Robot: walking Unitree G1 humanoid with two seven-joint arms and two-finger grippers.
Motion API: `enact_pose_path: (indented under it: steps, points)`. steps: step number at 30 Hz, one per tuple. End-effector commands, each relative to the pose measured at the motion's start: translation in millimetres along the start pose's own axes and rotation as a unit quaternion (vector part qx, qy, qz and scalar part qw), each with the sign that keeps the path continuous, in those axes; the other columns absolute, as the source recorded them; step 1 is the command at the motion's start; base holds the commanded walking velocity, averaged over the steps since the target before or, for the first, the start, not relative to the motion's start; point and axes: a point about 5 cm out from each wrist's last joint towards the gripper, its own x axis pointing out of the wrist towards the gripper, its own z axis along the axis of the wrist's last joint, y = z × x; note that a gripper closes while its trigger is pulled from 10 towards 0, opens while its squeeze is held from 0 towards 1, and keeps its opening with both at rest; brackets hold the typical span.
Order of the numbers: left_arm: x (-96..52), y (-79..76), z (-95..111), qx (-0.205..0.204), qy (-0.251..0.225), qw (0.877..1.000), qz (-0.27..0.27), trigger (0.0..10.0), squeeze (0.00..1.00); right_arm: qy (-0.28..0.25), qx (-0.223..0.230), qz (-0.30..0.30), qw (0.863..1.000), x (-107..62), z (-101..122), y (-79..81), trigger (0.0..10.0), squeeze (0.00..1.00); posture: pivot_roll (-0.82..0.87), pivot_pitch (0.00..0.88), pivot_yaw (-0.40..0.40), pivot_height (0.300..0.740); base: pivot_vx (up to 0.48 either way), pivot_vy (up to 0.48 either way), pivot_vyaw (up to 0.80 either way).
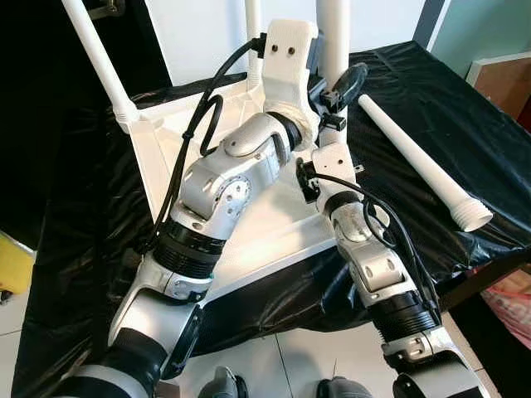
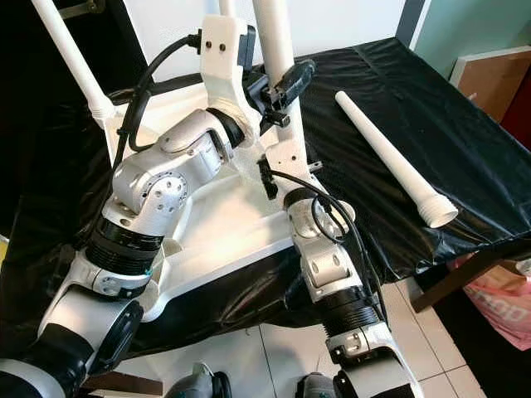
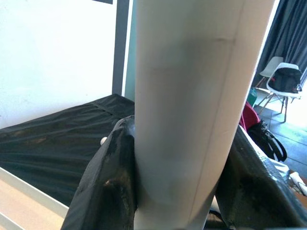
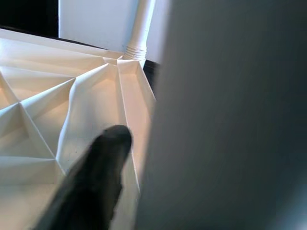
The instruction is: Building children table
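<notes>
Nearest the camera, the two silver arms reach forward over the front edge of a surface (image 1: 465,141) draped in black sheeting. On it lies the white children's tabletop (image 1: 249,240), upside down, its ribbed underside facing up.

The right hand (image 4: 139,158) sits low at the near right corner of the tabletop, beside the upright leg (image 1: 335,33); its wrist view shows one black finger (image 4: 91,182) next to the leg's blurred side, and I cannot tell whether the fingers are closed on it.

Just above, the left hand (image 3: 184,191) is clamped around that same upright leg, a black finger (image 3: 108,182) pressed to each side of the white tube.

To the right, a loose leg (image 1: 419,162) lies flat on the sheeting, apart from the tabletop, its threaded end toward the surface's near edge.

Farther back, a corner leg (image 1: 95,58) rises slanted from the far left corner, and another leg (image 1: 253,21) stands at the far edge, seemingly at the back right corner.
</notes>
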Motion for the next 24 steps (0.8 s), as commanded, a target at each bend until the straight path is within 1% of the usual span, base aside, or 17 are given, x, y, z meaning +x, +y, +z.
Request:
enact_pose_path:
  steps: [1, 4, 8, 13, 14, 17, 18, 22, 24]
  points:
    - [5.9, -18.1, 4.6, -0.006, -0.009, 0.999, -0.045, 10.0, 0.00, -0.015, -0.003, 0.020, 1.000, 2.3, 6.2, 10.8, 0.0, 0.00, -0.04, 0.088, 0.055, 0.740, 0.000, 0.000, 0.00]
    - [6.3, -18.8, 4.6, -0.006, -0.009, 0.999, -0.046, 10.0, 0.00, -0.014, 0.001, 0.014, 1.000, 2.5, 5.6, 9.6, 0.0, 0.00, -0.04, 0.088, 0.054, 0.740, 0.000, 0.000, 0.00]
    - [6.9, -20.3, 5.3, -0.005, -0.013, 0.999, -0.046, 10.0, 0.00, -0.009, 0.014, -0.012, 1.000, 3.5, 3.5, 3.9, 0.0, 0.00, -0.03, 0.088, 0.052, 0.740, 0.000, 0.000, 0.00]
    - [6.7, -20.8, 5.7, -0.003, -0.015, 0.999, -0.047, 10.0, 0.00, -0.004, 0.018, -0.023, 1.000, 3.7, 2.0, 1.7, 0.0, 0.00, -0.03, 0.089, 0.052, 0.740, 0.000, 0.000, 0.00]
    - [6.1, -21.2, 5.9, -0.007, -0.017, 0.998, -0.053, 10.0, 0.69, -0.001, 0.023, -0.030, 0.999, 4.0, 1.3, -0.3, 2.0, 0.00, -0.03, 0.091, 0.051, 0.740, 0.000, 0.000, 0.00]
    - [5.6, -21.5, 6.0, -0.010, -0.019, 0.998, -0.056, 10.0, 0.69, 0.000, 0.026, -0.035, 0.999, 4.2, 0.8, -1.6, 2.0, 0.00, -0.03, 0.091, 0.051, 0.740, 0.000, 0.000, 0.00]
    - [5.0, -21.8, 5.9, -0.012, -0.020, 0.998, -0.062, 10.0, 1.00, 0.001, 0.028, -0.039, 0.999, 4.7, 0.5, -3.1, 10.0, 0.00, -0.03, 0.091, 0.050, 0.740, 0.000, 0.000, 0.00]
    - [3.8, -22.3, 7.0, -0.016, -0.026, 0.997, -0.071, 10.0, 1.00, 0.007, 0.037, -0.051, 0.998, 6.3, -1.1, -7.2, 10.0, 0.00, -0.03, 0.091, 0.049, 0.740, 0.000, 0.000, 0.00]
    - [3.4, -22.9, 7.7, -0.003, -0.028, 0.997, -0.070, 10.0, 0.99, 0.012, 0.046, -0.057, 0.997, 6.8, -2.3, -9.5, 10.0, 0.00, -0.03, 0.090, 0.048, 0.740, 0.000, 0.000, 0.00]
